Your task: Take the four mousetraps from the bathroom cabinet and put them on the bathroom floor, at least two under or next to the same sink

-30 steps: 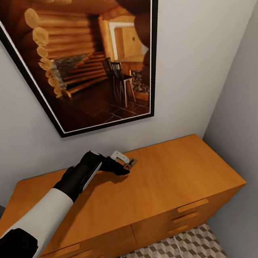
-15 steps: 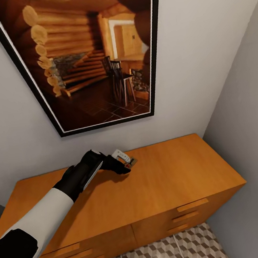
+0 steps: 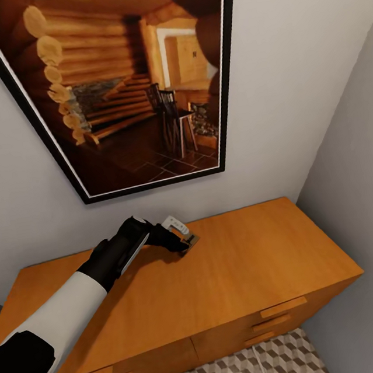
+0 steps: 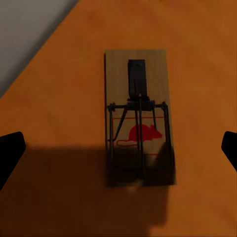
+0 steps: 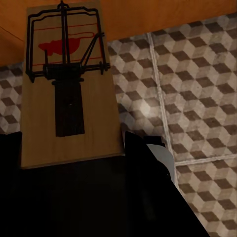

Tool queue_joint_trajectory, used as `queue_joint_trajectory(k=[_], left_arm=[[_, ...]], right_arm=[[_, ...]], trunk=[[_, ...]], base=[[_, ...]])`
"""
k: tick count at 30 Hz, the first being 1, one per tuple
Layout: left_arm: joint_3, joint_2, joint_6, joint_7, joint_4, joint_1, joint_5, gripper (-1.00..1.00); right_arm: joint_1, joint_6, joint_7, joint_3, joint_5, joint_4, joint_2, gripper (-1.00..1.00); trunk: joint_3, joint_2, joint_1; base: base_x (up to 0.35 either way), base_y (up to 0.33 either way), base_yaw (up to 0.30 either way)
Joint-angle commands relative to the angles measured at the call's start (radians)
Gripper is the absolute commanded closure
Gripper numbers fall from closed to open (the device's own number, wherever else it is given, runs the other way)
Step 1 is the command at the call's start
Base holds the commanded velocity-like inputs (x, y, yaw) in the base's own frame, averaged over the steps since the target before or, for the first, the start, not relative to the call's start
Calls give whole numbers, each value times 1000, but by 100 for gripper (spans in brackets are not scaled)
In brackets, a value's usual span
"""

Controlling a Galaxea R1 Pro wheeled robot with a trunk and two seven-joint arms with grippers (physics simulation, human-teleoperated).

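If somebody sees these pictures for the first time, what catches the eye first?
A large black-framed picture of a log-cabin room hangs tilted on the grey wall above the orange-brown cabinet. On the cabinet top lies a mousetrap with a red mouse mark, between the open left pincer fingers. The right pincer holds another mousetrap over the cube-patterned floor.

A mousetrap (image 4: 139, 118) lies flat on the cabinet (image 3: 249, 260).

cabinet (image 3: 233, 274) orange-brown | mousetrap (image 4: 139, 118) tan, red mouse mark | bathroom floor (image 5: 197, 89) brown-beige-white cube pattern
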Motion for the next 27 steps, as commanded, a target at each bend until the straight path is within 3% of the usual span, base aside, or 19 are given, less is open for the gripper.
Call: queue_joint_trajectory(k=[1, 17, 27], left_arm=[[-4, 0, 7, 4, -1, -1, 9, -100], [-42, -2, 7, 4, 2, -1, 7, -100], [-47, -2, 7, 4, 7, -1, 8, -100]], right_arm=[[-1, -2, 9, 4, -14, 1, 0, 100], [-1, -2, 9, 4, -14, 1, 0, 100], [-1, -2, 9, 4, -14, 1, 0, 100]], trunk=[[-2, -2, 1], [-2, -2, 1], [-2, -2, 1]], base=[[8, 0, 0], [1, 0, 0], [0, 0, 0]])
